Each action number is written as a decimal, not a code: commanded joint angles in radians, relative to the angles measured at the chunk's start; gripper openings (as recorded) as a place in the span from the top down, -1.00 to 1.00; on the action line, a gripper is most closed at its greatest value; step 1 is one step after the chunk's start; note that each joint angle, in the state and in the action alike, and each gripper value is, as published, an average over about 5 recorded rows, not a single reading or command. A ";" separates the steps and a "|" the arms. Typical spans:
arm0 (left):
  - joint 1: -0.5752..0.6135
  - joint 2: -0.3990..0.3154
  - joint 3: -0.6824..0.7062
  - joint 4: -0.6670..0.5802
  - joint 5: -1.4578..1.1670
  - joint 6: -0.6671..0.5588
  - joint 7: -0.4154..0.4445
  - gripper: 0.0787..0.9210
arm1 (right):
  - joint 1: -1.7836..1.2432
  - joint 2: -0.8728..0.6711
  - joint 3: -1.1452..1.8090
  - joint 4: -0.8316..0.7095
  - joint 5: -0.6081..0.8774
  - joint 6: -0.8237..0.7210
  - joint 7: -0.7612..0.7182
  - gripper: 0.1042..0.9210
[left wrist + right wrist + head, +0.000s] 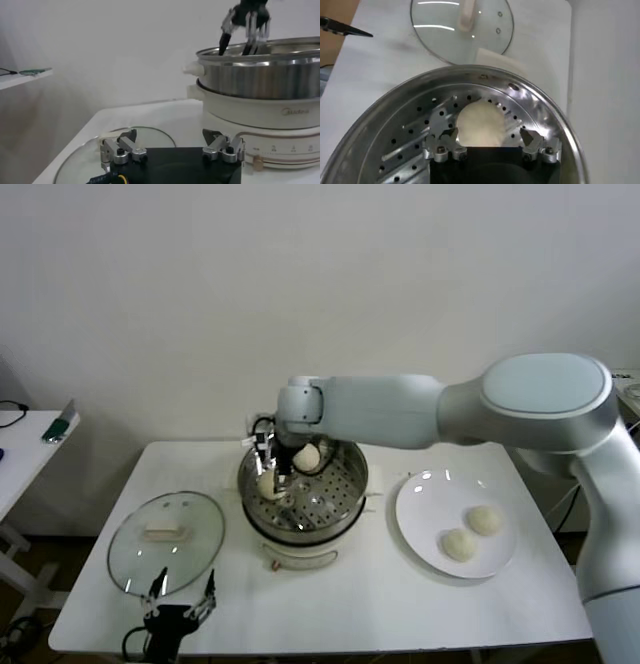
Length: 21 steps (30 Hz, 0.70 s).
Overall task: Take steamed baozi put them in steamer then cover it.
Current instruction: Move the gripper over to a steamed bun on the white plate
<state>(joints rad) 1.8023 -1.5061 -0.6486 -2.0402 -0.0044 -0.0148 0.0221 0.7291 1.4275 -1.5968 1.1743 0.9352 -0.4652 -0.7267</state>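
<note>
So the right gripper is reaching down inside the steamer, near its left wall, and its fingers are spread apart with nothing clamped between them. In the right wrist view a bun sits on the perforated floor right between the open fingertips, released, not gripped. The head view shows a second bun in the basket too, toward the back, just beside the gripper.

Two more buns are on the plate to the right of the steamer, close together, one nearer the front edge of the table.

The lid lies flat on the table left of the steamer, handle up, so the steamer is uncovered.

The left gripper is parked low at the front left edge of the table, right by the lid's near rim. Its fingers are wide open and empty; the left wrist view shows the lid glass just under them.
</note>
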 commanded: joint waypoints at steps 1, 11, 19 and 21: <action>0.002 -0.001 0.003 -0.002 0.004 0.000 -0.001 -0.77 | 0.185 -0.201 -0.069 0.134 0.033 0.090 -0.142 -0.76; 0.005 -0.006 0.006 -0.012 0.009 0.004 0.000 -0.77 | 0.234 -0.670 -0.300 0.380 -0.247 0.137 -0.215 -0.76; 0.005 -0.013 0.005 -0.013 0.012 0.005 0.000 -0.77 | 0.029 -0.804 -0.220 0.358 -0.413 0.114 -0.173 -0.76; 0.005 -0.012 0.005 -0.013 0.013 0.005 0.000 -0.77 | -0.034 -0.812 -0.177 0.339 -0.439 0.105 -0.165 -0.76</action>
<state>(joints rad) 1.8066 -1.5192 -0.6441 -2.0534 0.0072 -0.0104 0.0220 0.8097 0.7954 -1.7925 1.4698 0.6421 -0.3678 -0.8799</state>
